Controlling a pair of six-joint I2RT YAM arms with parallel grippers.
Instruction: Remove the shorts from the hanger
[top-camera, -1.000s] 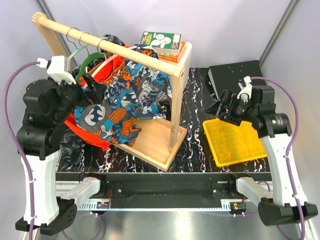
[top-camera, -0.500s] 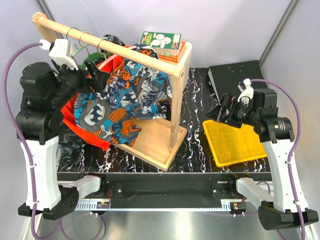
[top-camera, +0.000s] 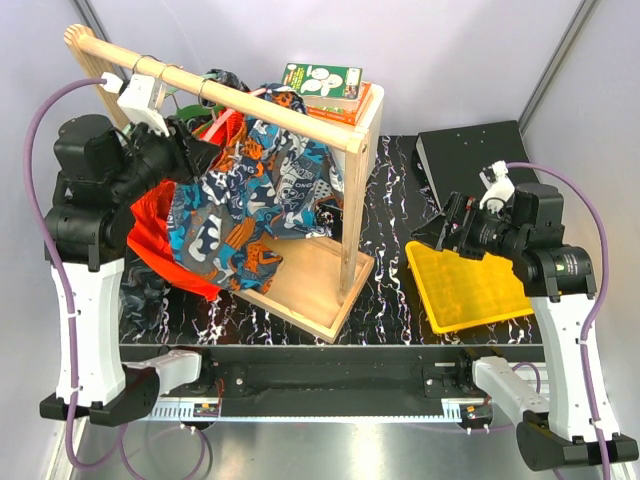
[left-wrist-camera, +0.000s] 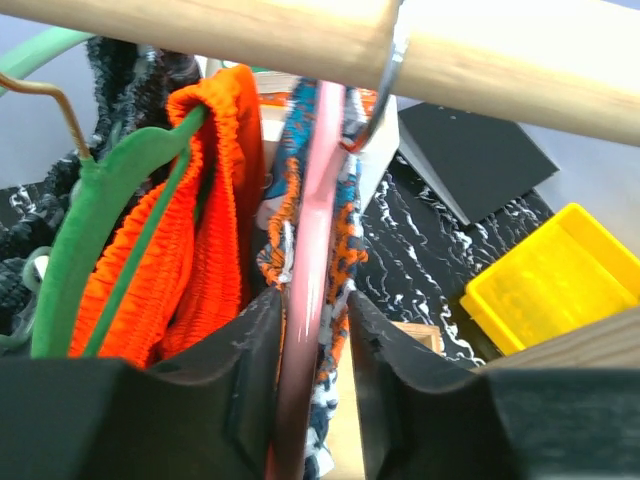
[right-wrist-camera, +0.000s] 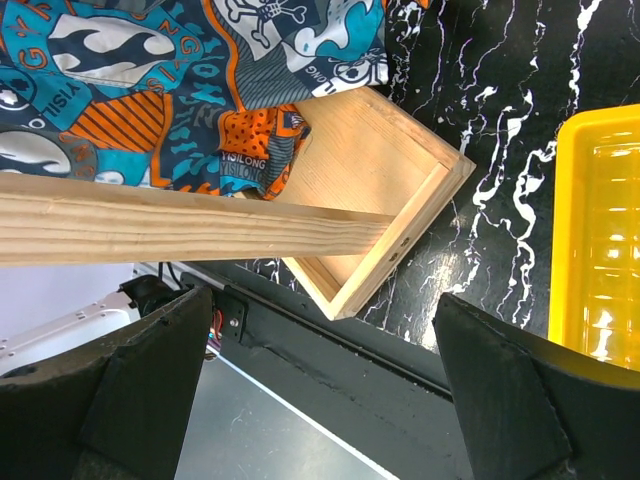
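Left claw (left-wrist-camera: 310, 325): narrow, pinching the pink hanger (left-wrist-camera: 318, 200) by its near arm.
Pink hanger: hangs from the rail (top-camera: 250, 100), up by the far left corner of the bench (top-camera: 400, 300).
Patterned shorts (top-camera: 260, 200): blue, orange and white, draped over the pink hanger, hanging down past the claw.
Orange shorts (left-wrist-camera: 215, 200): just beside them, on the green hanger (left-wrist-camera: 100, 210).
Dark shorts (left-wrist-camera: 140, 70): behind the orange ones, mostly hidden.
Right claw (right-wrist-camera: 322, 300): wide and holding nothing, up in the air near the right edge, by the yellow tray (top-camera: 470, 285).
How the shorts will feel: soft, light and floppy, I think. They should bunch up and slide, not break.
Where to grab: pinch a thick fold near the stretchy waist, where the cloth wraps the hanger, and pull sideways off one hanger arm.
Watch out: the stretchy band could catch on the hanger, and the hook could slip off the rail.
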